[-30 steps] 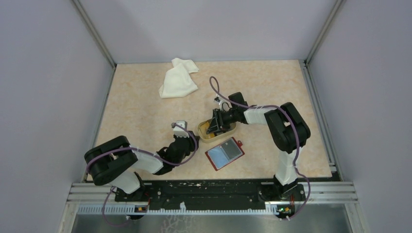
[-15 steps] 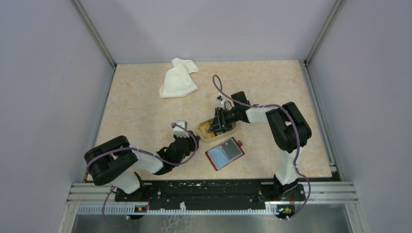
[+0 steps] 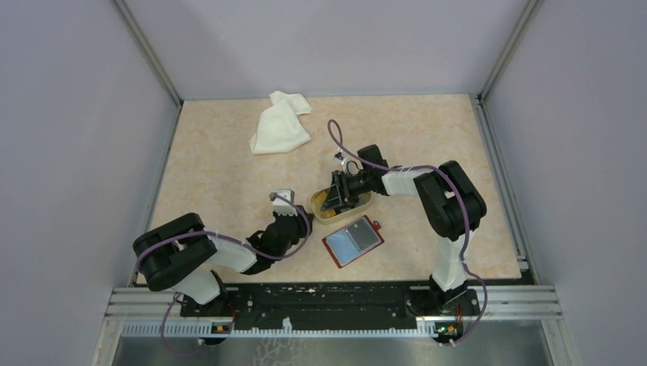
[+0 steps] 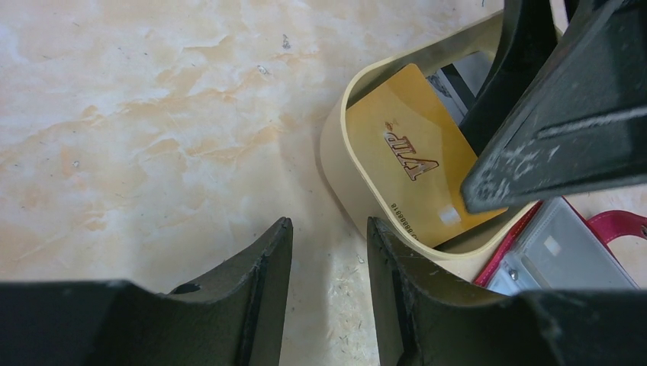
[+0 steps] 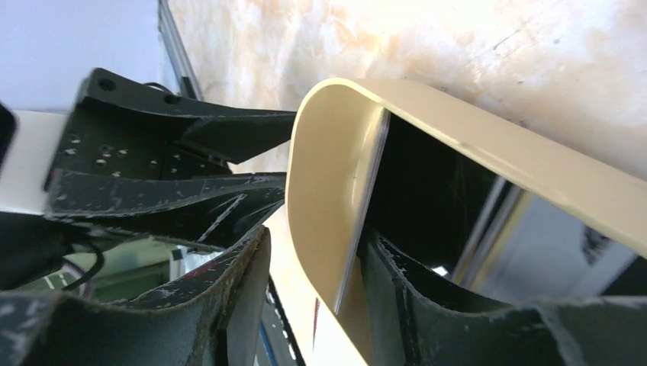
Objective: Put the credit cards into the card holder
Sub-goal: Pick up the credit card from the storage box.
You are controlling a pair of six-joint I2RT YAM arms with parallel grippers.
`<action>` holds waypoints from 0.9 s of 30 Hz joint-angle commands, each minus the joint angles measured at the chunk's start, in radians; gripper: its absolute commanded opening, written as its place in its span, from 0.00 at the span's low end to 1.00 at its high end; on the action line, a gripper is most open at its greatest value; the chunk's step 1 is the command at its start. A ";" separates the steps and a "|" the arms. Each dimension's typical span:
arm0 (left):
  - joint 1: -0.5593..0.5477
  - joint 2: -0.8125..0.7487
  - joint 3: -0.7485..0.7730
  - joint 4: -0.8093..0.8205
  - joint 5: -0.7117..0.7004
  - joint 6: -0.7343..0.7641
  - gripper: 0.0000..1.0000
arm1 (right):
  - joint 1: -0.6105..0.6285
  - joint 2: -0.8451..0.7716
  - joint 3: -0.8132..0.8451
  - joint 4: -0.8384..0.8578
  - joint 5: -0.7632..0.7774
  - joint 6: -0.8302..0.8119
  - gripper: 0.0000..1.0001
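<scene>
In the tan dish [image 4: 336, 145], a yellow card [image 4: 408, 175], face up and leaning on the near wall, over grey and dark cards [image 4: 454, 80] barely showing behind. Thin, stiff, light and slick by the look of it. Hard to pinch flat off the bottom, so best taken by a raised long edge, with a light squeeze across the faces. Just beside the dish, the red card holder [image 3: 352, 241], lying open with clear pockets up on the tabletop [image 3: 229, 168]. Reaching into the dish, the right hand [image 5: 317, 240], fingers partway apart astride the dish's end wall and a card edge; cannot tell whether gripping. Near the dish's other side, the left hand [image 4: 329, 223], narrowly parted and empty above bare tabletop. Well apart at the back, a white cloth [image 3: 280, 122].
</scene>
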 commanded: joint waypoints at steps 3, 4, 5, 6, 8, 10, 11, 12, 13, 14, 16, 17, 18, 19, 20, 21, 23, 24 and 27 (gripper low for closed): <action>0.004 0.010 0.025 0.022 0.008 0.005 0.47 | 0.062 0.014 0.047 -0.078 0.150 -0.087 0.50; 0.004 0.010 0.025 0.022 0.009 0.005 0.47 | 0.063 0.016 0.047 -0.084 0.167 -0.089 0.51; 0.005 0.010 0.025 0.021 0.008 0.005 0.47 | 0.064 0.019 0.048 -0.089 0.183 -0.090 0.51; 0.004 0.010 0.025 0.022 0.008 0.006 0.47 | 0.065 0.022 0.047 -0.091 0.192 -0.091 0.52; 0.004 0.011 0.027 0.022 0.009 0.006 0.47 | 0.065 0.028 0.048 -0.091 0.190 -0.090 0.52; 0.004 0.012 0.028 0.020 0.010 0.006 0.47 | 0.065 0.035 0.048 -0.087 0.160 -0.083 0.51; 0.004 0.012 0.028 0.020 0.009 0.006 0.47 | 0.064 0.034 0.050 -0.082 0.140 -0.077 0.51; 0.004 0.012 0.027 0.021 0.009 0.006 0.47 | 0.064 0.030 0.050 -0.076 0.123 -0.070 0.50; 0.004 0.010 0.027 0.020 0.009 0.006 0.47 | 0.063 0.025 0.052 -0.070 0.109 -0.066 0.49; 0.004 0.010 0.027 0.021 0.009 0.006 0.47 | 0.061 0.019 0.051 -0.064 0.097 -0.059 0.48; 0.004 0.010 0.027 0.021 0.009 0.006 0.47 | 0.052 0.006 0.050 -0.058 0.082 -0.052 0.47; 0.004 0.009 0.027 0.020 0.009 0.006 0.47 | 0.045 0.003 0.050 -0.056 0.076 -0.048 0.46; 0.004 0.010 0.027 0.021 0.009 0.006 0.47 | 0.037 -0.001 0.049 -0.055 0.068 -0.042 0.46; 0.004 0.010 0.025 0.020 0.009 0.006 0.47 | 0.026 -0.003 0.047 -0.055 0.058 -0.035 0.45; 0.004 0.009 0.025 0.020 0.009 0.006 0.47 | 0.016 -0.004 0.044 -0.043 0.045 -0.026 0.45; 0.004 0.009 0.025 0.021 0.009 0.006 0.47 | 0.007 -0.008 0.042 -0.027 0.031 -0.020 0.44; 0.004 0.009 0.025 0.021 0.009 0.006 0.47 | -0.009 -0.011 0.041 -0.016 0.014 -0.011 0.44; 0.004 0.009 0.025 0.021 0.009 0.006 0.47 | -0.017 -0.014 0.038 -0.013 0.002 -0.007 0.44; 0.004 0.008 0.024 0.021 0.009 0.006 0.47 | -0.032 -0.019 0.037 -0.009 -0.010 -0.002 0.43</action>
